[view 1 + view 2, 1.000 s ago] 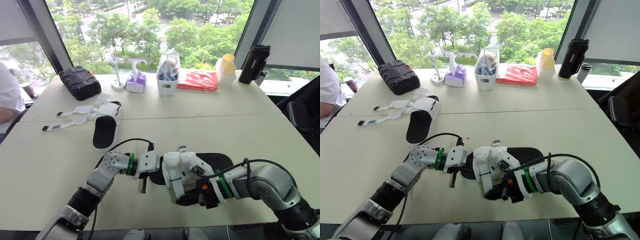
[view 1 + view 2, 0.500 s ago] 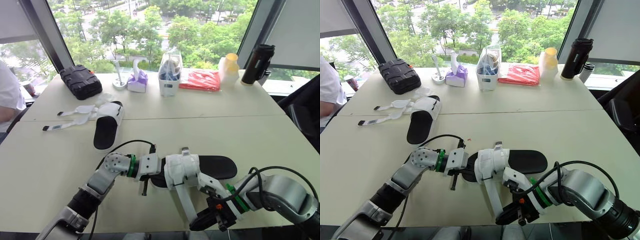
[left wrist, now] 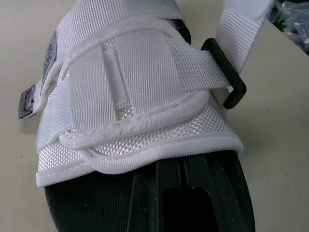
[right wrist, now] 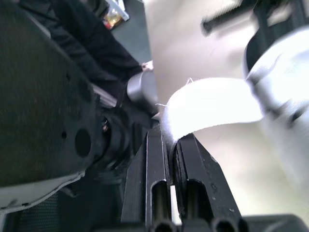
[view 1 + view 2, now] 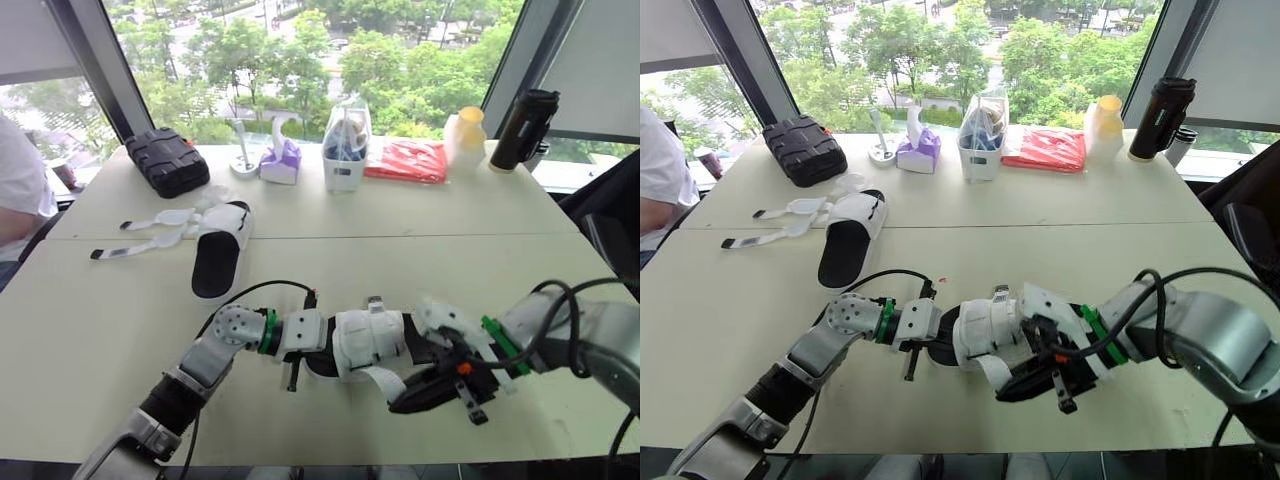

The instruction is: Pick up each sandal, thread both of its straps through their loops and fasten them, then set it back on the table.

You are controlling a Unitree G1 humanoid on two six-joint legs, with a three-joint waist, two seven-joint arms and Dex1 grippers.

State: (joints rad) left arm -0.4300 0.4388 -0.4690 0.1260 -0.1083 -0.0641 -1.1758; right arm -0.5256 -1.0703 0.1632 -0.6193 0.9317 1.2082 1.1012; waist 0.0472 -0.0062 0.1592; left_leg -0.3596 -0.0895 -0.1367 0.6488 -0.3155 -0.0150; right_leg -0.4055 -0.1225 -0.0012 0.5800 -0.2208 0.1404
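Near the front table edge, about midway across, lies the black-soled sandal with a white woven upper. Its coarse webbing bands are stitched in layers, and a squared black plastic loop sits at one side. The left gripper rests shut on top of the sole's left end. The right gripper has its two black fingers pressed together, pinching the tip of the loose white strap, which curves out toward the near edge.

Farther back on the left rests a second black-and-white sandal, its unfastened straps splayed flat to the left. Smooth cream table lies bare between the two sandals and to the right. Along the far edge stand a ribbed black case, a clear tub, a red packet and a black flask.
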